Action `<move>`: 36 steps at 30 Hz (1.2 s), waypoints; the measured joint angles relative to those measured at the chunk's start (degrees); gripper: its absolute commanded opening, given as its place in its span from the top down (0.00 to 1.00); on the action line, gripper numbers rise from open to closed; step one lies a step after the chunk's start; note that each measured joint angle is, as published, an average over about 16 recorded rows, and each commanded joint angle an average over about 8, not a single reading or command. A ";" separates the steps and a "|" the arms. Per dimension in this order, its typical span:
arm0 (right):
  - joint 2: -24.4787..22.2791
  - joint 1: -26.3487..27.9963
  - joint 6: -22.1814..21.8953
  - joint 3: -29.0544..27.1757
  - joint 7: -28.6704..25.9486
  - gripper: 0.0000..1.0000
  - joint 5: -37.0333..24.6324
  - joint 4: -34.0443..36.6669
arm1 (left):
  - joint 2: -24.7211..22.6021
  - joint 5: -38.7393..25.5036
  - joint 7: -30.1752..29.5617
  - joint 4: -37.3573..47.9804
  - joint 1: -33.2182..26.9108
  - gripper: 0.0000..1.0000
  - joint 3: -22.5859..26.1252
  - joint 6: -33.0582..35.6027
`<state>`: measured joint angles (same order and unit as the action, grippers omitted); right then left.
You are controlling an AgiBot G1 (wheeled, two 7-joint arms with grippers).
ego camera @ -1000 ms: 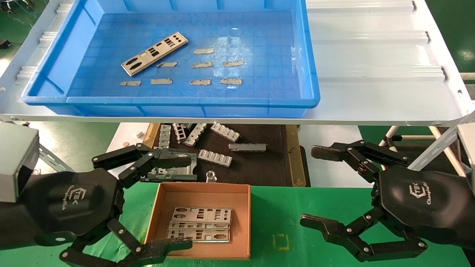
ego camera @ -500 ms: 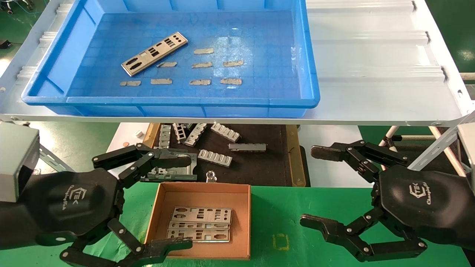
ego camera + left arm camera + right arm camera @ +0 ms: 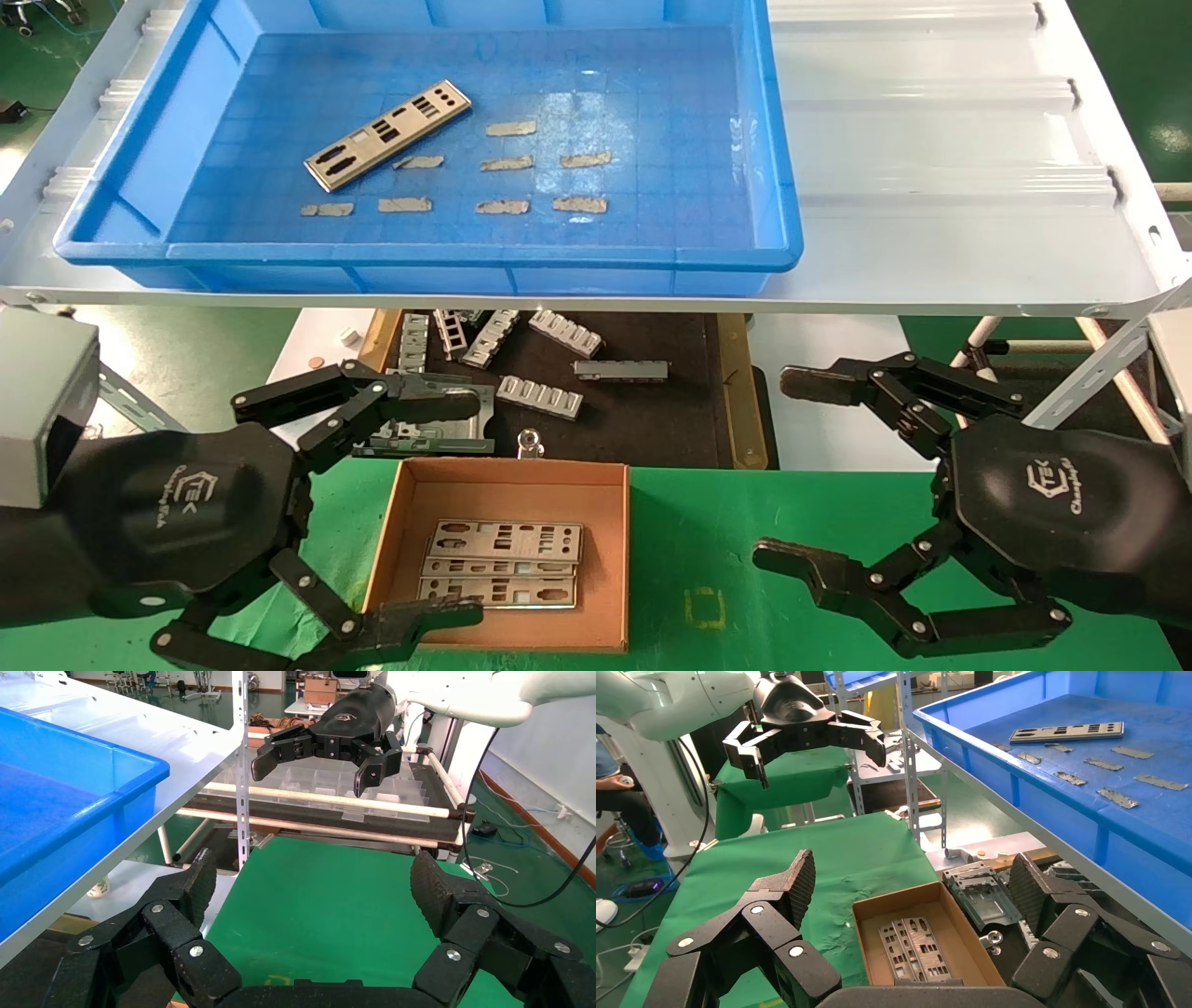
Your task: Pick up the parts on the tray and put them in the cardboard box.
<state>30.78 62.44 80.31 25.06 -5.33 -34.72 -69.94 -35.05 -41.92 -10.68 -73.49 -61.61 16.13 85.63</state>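
Observation:
One silver part (image 3: 386,135) lies slanted in the left half of the blue tray (image 3: 419,252) on the white shelf; the right wrist view shows the part (image 3: 1067,732) on the tray (image 3: 1018,783) too. Below, the cardboard box (image 3: 512,480) sits on the green table with three more parts (image 3: 503,564) overlapping flat inside it, also in the right wrist view as the stacked parts (image 3: 912,948) in the box (image 3: 898,904). My left gripper (image 3: 456,511) hovers open at the box's left side, holding nothing. My right gripper (image 3: 790,471) is open and holds nothing, right of the box.
Several beige tape scraps (image 3: 507,163) lie on the tray floor. A black mat (image 3: 652,410) under the shelf carries grey ribbed brackets (image 3: 540,396) and a metal cage piece (image 3: 438,433). Green table surface (image 3: 708,559) spreads between box and right gripper.

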 measured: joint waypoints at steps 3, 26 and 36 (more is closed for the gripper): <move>0.00 0.00 0.00 0.00 0.00 0.00 0.00 0.00 | 0.00 0.00 0.00 0.00 0.00 0.00 0.00 0.00; 0.00 0.00 0.00 0.00 0.00 0.00 0.00 0.00 | 0.00 0.00 0.00 0.00 0.00 0.00 0.00 0.00; 0.00 0.00 0.00 0.00 0.00 0.00 0.00 0.00 | 0.00 0.00 0.00 0.00 0.00 0.00 0.00 0.00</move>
<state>30.78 62.44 80.31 25.06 -5.33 -34.72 -69.94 -35.05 -41.91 -10.68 -73.48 -61.61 16.13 85.63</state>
